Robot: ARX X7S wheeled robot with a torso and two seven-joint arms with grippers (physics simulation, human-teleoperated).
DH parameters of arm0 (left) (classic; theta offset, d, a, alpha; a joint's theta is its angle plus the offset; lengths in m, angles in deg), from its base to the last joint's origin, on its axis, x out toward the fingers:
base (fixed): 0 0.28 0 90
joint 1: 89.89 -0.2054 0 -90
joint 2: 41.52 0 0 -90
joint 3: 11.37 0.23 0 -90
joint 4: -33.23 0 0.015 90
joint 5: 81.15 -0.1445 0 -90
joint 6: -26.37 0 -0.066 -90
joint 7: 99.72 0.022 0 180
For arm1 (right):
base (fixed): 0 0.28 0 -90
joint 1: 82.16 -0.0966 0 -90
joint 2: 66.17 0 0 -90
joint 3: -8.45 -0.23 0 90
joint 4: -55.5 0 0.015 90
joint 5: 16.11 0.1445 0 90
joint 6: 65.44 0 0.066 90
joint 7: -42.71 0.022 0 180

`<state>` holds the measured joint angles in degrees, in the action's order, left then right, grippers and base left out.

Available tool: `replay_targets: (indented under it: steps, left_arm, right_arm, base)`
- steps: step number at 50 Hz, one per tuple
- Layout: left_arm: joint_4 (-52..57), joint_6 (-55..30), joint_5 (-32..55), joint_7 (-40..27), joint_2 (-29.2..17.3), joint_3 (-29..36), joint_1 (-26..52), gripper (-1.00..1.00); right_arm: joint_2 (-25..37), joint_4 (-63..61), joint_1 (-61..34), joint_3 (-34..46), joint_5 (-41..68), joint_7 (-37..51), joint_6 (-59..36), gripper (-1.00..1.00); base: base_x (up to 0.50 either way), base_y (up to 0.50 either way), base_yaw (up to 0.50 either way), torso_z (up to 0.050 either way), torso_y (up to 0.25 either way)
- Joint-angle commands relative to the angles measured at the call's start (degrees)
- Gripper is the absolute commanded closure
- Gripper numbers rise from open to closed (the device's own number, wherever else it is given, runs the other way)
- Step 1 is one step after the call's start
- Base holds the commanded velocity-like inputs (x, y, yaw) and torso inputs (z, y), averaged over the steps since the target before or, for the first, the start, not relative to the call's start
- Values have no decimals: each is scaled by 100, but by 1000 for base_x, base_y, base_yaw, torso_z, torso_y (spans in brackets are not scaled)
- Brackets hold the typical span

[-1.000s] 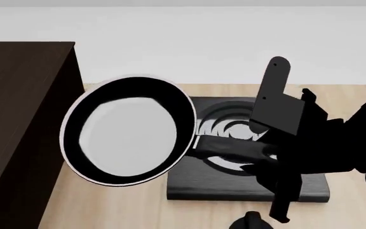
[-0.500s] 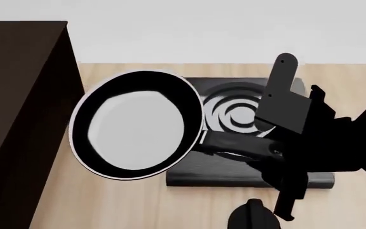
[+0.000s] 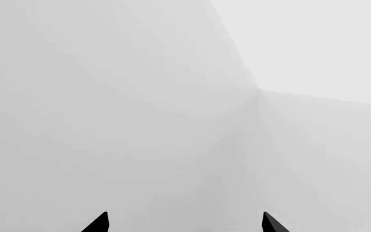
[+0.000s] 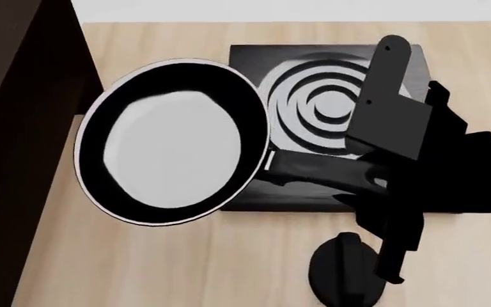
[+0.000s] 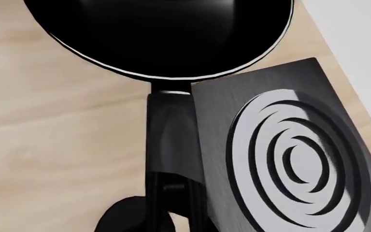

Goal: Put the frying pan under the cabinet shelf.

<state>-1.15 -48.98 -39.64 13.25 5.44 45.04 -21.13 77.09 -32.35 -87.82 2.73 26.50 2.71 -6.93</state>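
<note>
The right gripper (image 4: 373,182), clamped on its handle, holds the pan (image 4: 173,160) above the counter (image 4: 186,268), now lower but no nearer the cabinet (image 4: 15,128). It isn't underneath yet. Left gripper (image 3: 184,223) gapes empty.

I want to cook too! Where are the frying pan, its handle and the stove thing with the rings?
frying pan (image 4: 173,153): head view, pale inside.
handle (image 5: 167,145): right wrist view, middle of handle.
burner plate (image 4: 314,96): head view, rings.
</note>
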Motion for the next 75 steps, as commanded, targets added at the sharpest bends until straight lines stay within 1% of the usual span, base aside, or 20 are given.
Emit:
replay_targets:
  steps: [1, 25, 32, 39, 50, 61, 64, 75]
  left_arm:
    - [12, -20, -17, 5, 2, 11, 1, -100]
    - [16, -1, 33, 1, 10, -3, 7, -100]
    - [-35, 140, 121, 75, 92, 16, 29, -100]
    - [-74, 168, 115, 126, 119, 53, 36, -100]
    - [-54, 217, 156, 161, 157, 19, 12, -100]
    - [-53, 248, 189, 190, 164, 22, 32, -100]
    - [-57, 254, 191, 189, 179, 21, 34, -100]
    - [-46, 279, 214, 218, 193, 24, 34, -100]
  right_arm:
    - [306, -783, -753, -427, 178, 156, -359, 100]
    - [471, -1401, -1328, -481, 129, 64, -1003, 100]
    - [525, -1795, -1780, -588, 200, -4, -1460, 100]
    - [530, -1949, -1890, -621, 247, -3, -1636, 100]
    - [379, -2086, -1775, -367, 119, -40, -1858, 100]
    - [260, -2014, -1556, -206, 46, -13, -1886, 100]
    - [177, -2027, -1515, -83, -44, -60, -1931, 100]
    - [-194, -2094, -1594, -10, -73, -109, -2120, 100]
  base:
    - [0, 0, 0, 0, -189]
    - [0, 0, 0, 0, -182]
    - [0, 0, 0, 0, -5]
    - [0, 0, 0, 0, 0]
    - [0, 0, 0, 0, 0]
    - [0, 0, 0, 0, 1]
    - [0, 0, 0, 0, 3]
    - [0, 0, 0, 0, 1]
